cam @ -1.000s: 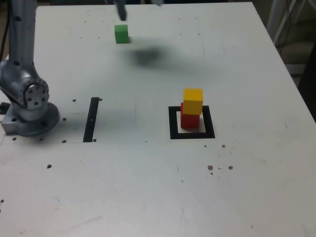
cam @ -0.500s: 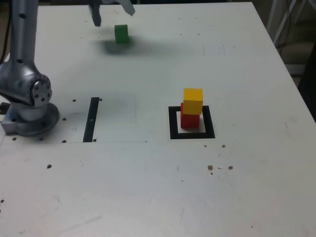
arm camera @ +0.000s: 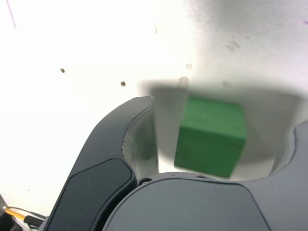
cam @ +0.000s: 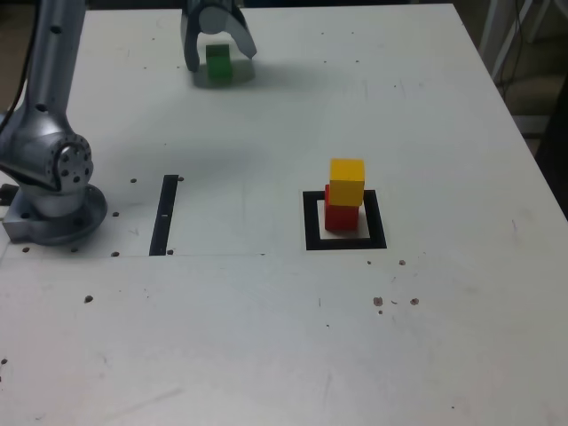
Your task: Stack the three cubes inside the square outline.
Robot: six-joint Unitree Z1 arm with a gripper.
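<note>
One cube left: green cube [cam: 217, 62] sits between wide-spread tool [cam: 218, 51] jaws, untouched, far-left on bench [cam: 426, 337].

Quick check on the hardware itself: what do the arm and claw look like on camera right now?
The arm is silver-grey metal with a round joint housing studded with small screws, on a circular base. The claw is dark grey with two curved, smooth fingers. Yellow cable shows beside it in the wrist view.

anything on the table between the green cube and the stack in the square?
Nothing. In the exterior view the table is bare between the green cube, which sits between the open gripper fingers, and the yellow cube on the red cube.
</note>
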